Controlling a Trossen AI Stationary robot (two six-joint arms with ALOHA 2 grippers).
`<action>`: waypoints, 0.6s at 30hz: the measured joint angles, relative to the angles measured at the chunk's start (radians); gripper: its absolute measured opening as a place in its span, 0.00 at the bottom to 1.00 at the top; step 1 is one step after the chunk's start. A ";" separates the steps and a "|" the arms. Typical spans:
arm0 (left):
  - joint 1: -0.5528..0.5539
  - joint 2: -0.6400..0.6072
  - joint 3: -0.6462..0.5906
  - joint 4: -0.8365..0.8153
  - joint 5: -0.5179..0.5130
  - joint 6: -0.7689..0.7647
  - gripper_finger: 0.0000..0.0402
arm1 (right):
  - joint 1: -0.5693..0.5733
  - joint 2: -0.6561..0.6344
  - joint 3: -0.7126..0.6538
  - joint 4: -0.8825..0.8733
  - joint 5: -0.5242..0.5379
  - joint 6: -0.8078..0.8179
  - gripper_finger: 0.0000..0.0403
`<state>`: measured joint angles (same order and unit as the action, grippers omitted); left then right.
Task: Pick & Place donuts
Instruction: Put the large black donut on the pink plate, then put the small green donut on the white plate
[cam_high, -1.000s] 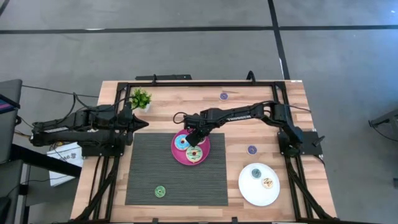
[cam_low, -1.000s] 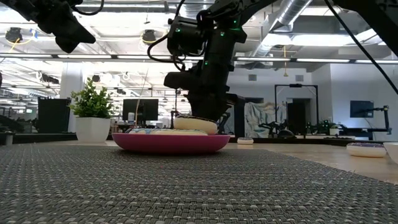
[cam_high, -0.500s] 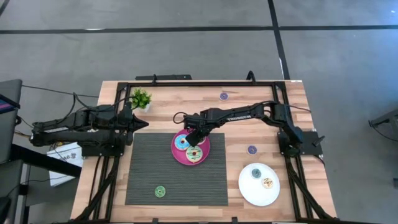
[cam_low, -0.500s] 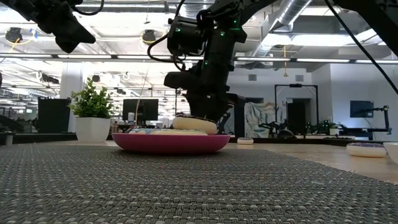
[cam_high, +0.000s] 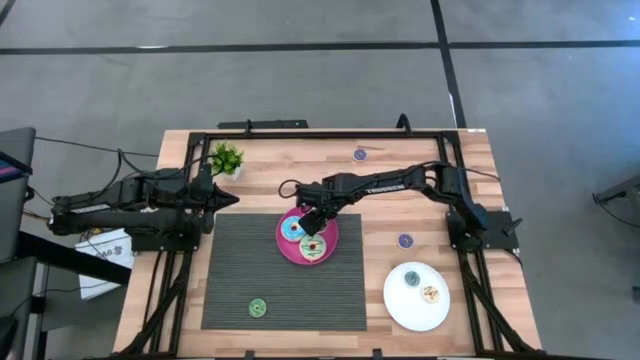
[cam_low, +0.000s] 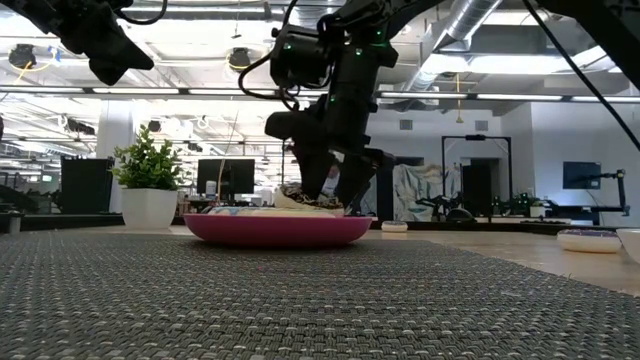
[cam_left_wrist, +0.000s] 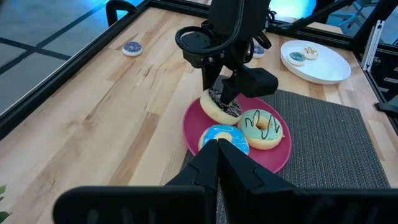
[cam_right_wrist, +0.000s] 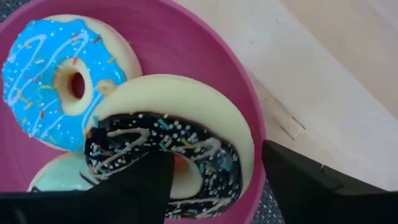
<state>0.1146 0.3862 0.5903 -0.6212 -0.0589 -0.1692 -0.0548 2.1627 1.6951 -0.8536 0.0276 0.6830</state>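
Right hand open over the pink plate, releasing its 3rd donut, the chocolate donut; 3 lie loose on the counter.

Three donuts are seen on the pink plate: a blue one, a green one, and a chocolate-iced one tilted against the plate's rim.

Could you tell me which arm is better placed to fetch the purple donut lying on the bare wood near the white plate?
The right: the purple donut lies beside that arm's base, while the left gripper waits across the table by the potted plant.
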 joint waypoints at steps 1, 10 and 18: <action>0.000 0.000 0.000 0.000 0.000 0.000 0.00 | 0.000 -0.001 0.000 0.001 -0.001 0.000 0.58; 0.000 0.000 0.000 0.000 0.000 0.000 0.00 | 0.000 -0.029 0.000 -0.034 -0.006 0.025 0.56; 0.000 0.000 0.000 0.000 0.000 0.000 0.00 | -0.002 -0.062 -0.001 -0.078 -0.037 0.048 0.51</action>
<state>0.1146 0.3859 0.5903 -0.6216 -0.0591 -0.1690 -0.0566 2.1002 1.6943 -0.9316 -0.0093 0.7311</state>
